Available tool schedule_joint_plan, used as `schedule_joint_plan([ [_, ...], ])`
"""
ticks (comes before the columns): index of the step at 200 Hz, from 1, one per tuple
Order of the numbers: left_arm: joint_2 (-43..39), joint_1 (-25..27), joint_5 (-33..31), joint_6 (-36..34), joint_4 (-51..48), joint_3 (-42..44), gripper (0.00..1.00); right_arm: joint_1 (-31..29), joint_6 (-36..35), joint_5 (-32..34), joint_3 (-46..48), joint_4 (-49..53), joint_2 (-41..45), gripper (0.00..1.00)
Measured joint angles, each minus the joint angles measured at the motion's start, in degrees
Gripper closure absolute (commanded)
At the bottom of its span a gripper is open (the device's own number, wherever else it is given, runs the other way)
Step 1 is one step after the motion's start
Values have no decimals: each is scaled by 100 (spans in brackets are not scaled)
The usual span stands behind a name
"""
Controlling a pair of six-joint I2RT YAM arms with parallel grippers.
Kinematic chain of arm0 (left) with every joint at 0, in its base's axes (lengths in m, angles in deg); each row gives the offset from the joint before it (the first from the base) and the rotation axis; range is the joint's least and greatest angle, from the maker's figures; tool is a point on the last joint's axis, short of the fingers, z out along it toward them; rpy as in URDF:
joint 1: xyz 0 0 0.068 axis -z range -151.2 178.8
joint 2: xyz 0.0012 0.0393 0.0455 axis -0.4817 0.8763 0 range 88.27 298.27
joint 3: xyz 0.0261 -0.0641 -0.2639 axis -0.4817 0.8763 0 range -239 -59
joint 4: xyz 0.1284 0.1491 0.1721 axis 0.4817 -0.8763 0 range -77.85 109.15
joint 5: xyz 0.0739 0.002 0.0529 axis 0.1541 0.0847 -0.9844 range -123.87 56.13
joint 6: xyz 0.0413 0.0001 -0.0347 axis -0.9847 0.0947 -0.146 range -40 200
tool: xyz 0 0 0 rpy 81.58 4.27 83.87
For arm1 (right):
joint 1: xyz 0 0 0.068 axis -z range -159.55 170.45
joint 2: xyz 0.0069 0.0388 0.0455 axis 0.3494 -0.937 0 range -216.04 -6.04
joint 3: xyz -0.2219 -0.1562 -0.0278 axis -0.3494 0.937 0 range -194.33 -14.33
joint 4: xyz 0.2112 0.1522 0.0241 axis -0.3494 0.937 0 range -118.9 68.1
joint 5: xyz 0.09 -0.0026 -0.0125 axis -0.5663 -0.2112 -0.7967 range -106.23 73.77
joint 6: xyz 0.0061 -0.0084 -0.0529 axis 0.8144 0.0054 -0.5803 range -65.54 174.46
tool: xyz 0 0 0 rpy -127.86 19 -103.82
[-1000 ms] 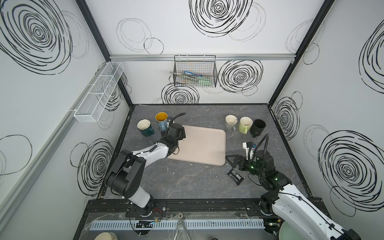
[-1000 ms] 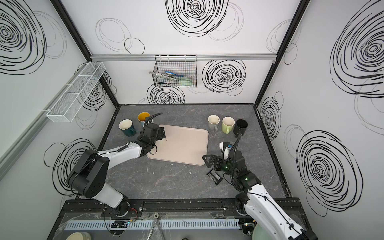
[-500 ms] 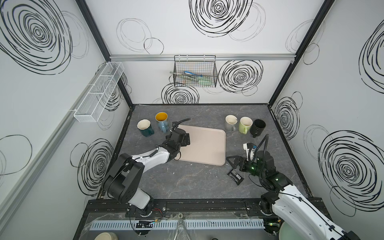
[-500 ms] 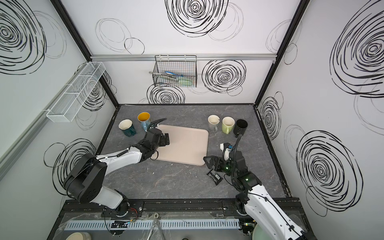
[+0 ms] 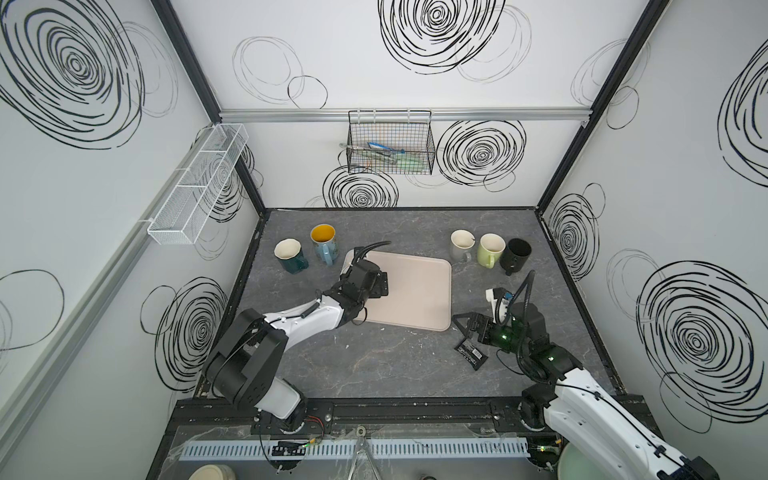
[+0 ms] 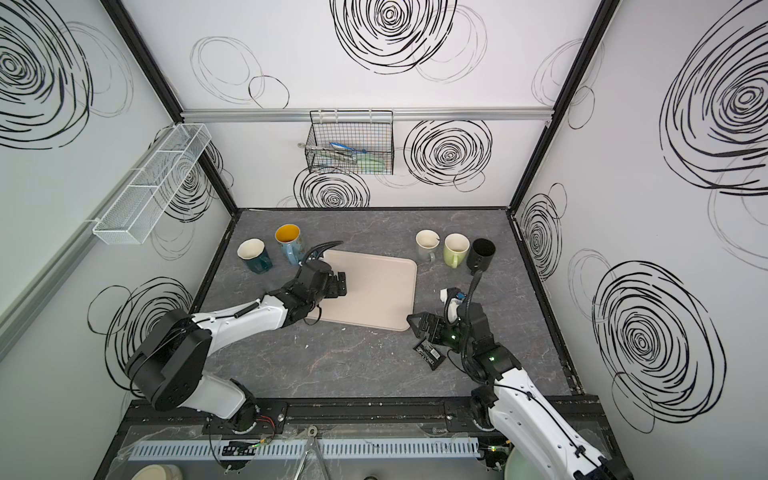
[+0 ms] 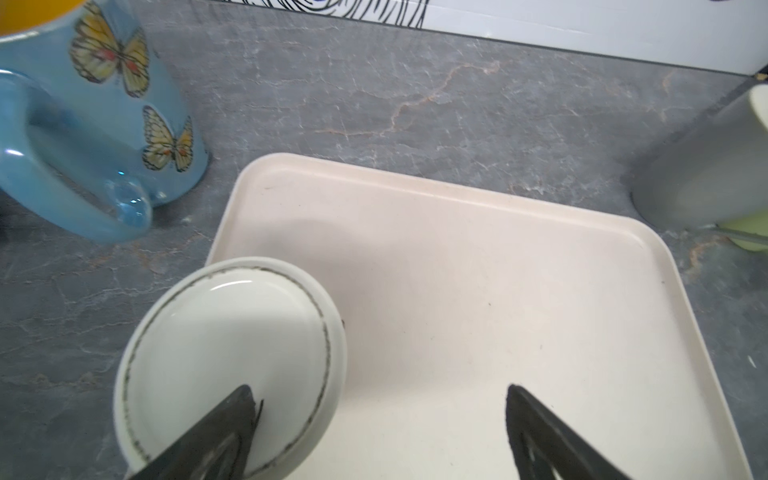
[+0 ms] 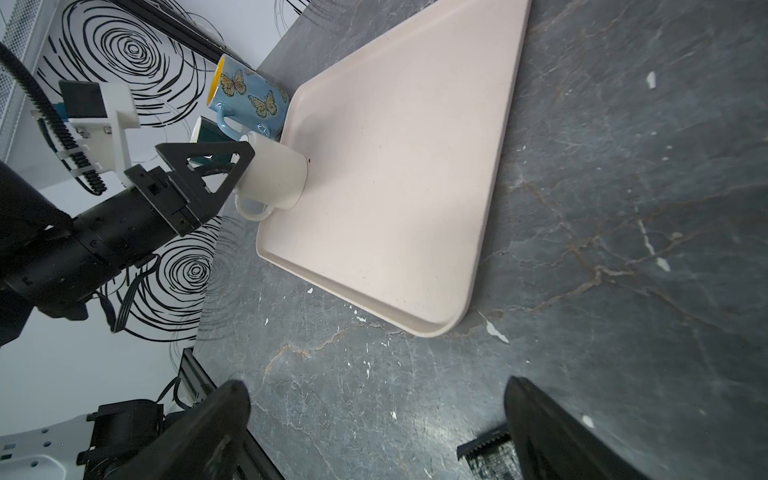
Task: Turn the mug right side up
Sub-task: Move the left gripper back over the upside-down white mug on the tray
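Glazed cream ceramic: the mug (image 7: 230,365) sits rim-down at the left edge of the matte beige tray (image 7: 498,291), near the butterfly mug (image 7: 104,104), dark-ringed foot up, loop handle (image 8: 251,212) jutting sideways. Left gripper (image 7: 378,390) is spread wide and empty, one finger over the base, the other over bare tray. We judge it needs a sideways shift to straddle the round wall, then drop, clamp mid-body (glaze looks slick), lift clear, roll the wrist. Right gripper (image 8: 374,384) gapes wide too, idle above the marbled grey table (image 8: 623,208).
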Motion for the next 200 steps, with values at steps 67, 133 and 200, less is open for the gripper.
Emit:
schedule_joint_plan([
  [67, 459, 363, 225, 195, -208, -597, 4, 48, 42, 46, 0, -13, 76, 0],
  [133, 743, 437, 1143, 385, -63, -990, 4, 70, -28, 350, -4, 264, 254, 0],
  [200, -1207, 398, 1150, 378, -140, -37, 4, 74, -354, 822, -496, 688, -181, 0],
])
